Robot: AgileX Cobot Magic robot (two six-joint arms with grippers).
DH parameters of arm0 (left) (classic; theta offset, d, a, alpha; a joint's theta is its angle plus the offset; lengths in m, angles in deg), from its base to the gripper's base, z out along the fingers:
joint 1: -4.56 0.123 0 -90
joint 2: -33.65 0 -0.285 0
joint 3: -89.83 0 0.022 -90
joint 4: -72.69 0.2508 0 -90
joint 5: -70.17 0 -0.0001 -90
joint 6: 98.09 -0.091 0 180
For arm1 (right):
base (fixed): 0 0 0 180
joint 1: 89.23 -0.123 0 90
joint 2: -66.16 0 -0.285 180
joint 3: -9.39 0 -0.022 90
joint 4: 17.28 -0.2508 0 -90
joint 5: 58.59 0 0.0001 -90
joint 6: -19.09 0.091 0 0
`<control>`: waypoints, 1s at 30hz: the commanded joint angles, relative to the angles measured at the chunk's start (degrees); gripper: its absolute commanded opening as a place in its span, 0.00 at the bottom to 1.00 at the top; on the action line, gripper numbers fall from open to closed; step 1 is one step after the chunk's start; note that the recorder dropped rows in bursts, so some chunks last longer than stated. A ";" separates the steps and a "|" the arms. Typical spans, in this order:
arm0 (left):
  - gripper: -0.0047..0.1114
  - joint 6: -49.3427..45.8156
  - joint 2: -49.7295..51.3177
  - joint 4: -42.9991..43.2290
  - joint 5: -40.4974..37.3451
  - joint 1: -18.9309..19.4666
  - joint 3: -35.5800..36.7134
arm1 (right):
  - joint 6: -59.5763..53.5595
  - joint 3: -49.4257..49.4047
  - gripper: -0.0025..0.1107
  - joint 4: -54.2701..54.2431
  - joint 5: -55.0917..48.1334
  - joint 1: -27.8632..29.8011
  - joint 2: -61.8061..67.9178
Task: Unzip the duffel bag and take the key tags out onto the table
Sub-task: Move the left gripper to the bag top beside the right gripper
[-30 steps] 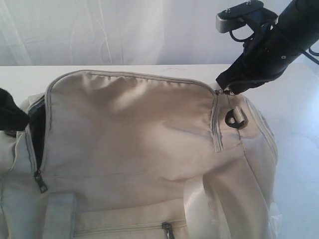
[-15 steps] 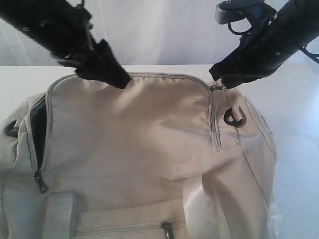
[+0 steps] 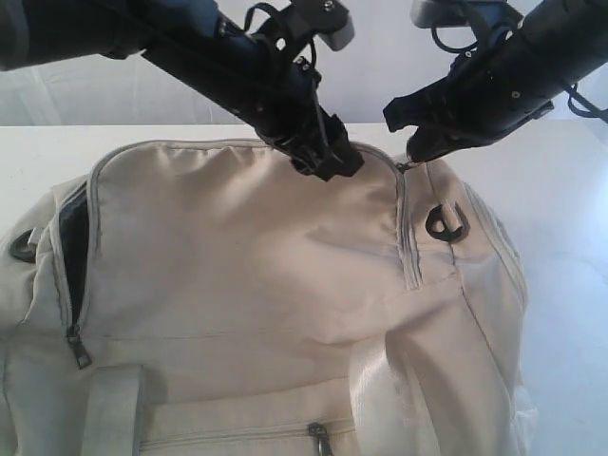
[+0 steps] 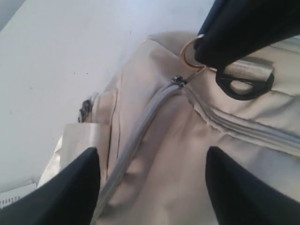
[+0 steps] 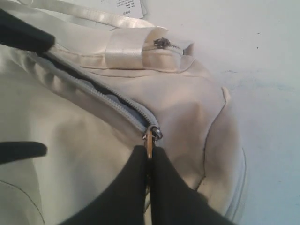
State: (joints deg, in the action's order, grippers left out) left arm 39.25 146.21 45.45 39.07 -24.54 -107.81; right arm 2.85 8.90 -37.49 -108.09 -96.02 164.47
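Note:
The beige duffel bag (image 3: 247, 275) fills the near part of the white table (image 3: 560, 190). Its grey top zipper (image 5: 101, 96) runs along the far edge, and the left end gapes on dark lining (image 3: 71, 237). My right gripper (image 5: 149, 151) is shut on the metal ring pull (image 5: 149, 139) at the zipper's right end (image 3: 408, 163). My left gripper (image 4: 151, 151) is open, its fingers (image 4: 70, 187) above bag fabric just beside the zipper, close to the right gripper (image 3: 410, 152). In the exterior view the left gripper (image 3: 328, 163) hovers over the bag's top. The key tags are hidden.
A black strap ring (image 3: 445, 223) sits on the bag's right end, another (image 3: 24, 245) at the left. A second zipper pull (image 3: 78, 353) hangs at the left gap. A front pocket zipper (image 3: 320, 437) and pale webbing strap (image 3: 380, 399) lie near. Paper label (image 5: 126, 7).
My left arm swung from the bag's left end across its top to beside the right gripper. The right gripper shifted slightly left and up with the ring pull.

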 commanded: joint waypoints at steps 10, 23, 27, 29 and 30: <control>0.41 0.89 4.20 -1.72 3.04 -1.35 -3.29 | 1.47 -0.26 0.02 2.19 0.42 0.51 -0.62; 0.04 6.83 4.54 -1.29 4.34 2.39 -3.89 | 1.47 -0.26 0.02 2.21 -4.32 0.51 -0.87; 0.04 6.83 4.54 -1.42 3.73 2.70 -3.89 | 1.47 -0.26 0.02 1.69 -6.50 0.51 -1.63; 0.04 6.83 4.54 -1.42 4.40 2.70 -3.89 | 1.47 -0.26 0.02 1.69 -8.34 0.51 -2.03; 0.04 6.83 4.54 -1.58 4.57 2.70 -3.89 | 1.47 -0.26 0.02 1.69 -9.32 0.51 -2.14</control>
State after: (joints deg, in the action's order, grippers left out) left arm 45.41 151.05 43.97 42.66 -22.55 -111.37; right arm 4.13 8.90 -36.61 -113.83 -96.02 163.31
